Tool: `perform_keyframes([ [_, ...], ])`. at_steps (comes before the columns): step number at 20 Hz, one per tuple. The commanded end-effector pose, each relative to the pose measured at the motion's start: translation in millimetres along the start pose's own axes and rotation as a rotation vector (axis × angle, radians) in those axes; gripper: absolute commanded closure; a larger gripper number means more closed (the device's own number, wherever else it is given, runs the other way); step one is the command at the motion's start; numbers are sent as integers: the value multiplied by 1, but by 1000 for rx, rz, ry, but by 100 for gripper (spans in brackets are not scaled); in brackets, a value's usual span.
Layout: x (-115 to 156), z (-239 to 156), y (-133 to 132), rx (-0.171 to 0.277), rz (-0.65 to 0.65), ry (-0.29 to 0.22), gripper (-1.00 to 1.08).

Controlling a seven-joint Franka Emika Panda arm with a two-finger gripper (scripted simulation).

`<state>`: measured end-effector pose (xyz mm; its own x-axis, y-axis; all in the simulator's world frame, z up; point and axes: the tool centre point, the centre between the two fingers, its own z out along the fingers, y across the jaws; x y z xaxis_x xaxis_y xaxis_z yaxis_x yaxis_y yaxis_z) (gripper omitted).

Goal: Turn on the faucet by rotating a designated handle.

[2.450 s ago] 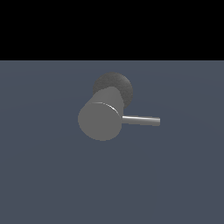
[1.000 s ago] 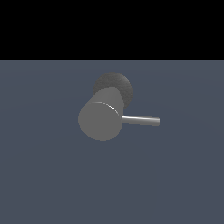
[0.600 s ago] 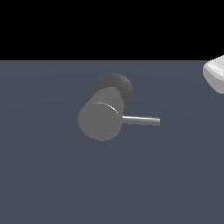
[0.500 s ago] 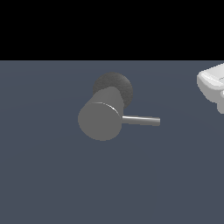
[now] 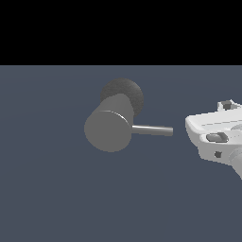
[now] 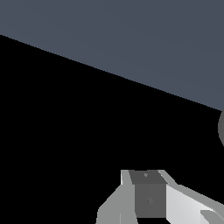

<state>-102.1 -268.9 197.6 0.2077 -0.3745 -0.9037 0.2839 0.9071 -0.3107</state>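
The faucet is a matte grey stubby cylinder with its flat round end facing the exterior view. Its darker speckled round base sits behind it. The handle is a thin grey rod sticking out level toward the exterior view's right. My gripper is on the white hand at the exterior view's right edge, apart from the handle's tip by a small gap. In the wrist view one grey finger shows, and a grey sliver of the faucet at the edge. The jaw gap is not readable.
The flat dark blue-grey floor spreads all around the faucet, with black background beyond its far edge. The white wrist and arm run off the exterior view's right edge.
The white hand came in from the exterior view's upper right and moved down and left, now level with the handle's tip. Faucet and handle have not moved.
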Motion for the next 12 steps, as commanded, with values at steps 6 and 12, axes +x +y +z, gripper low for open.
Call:
perform_keyframes([
  [6, 38, -22, 34, -11, 68, 131, 108],
  [12, 51, -32, 46, -17, 90, 182, 108],
])
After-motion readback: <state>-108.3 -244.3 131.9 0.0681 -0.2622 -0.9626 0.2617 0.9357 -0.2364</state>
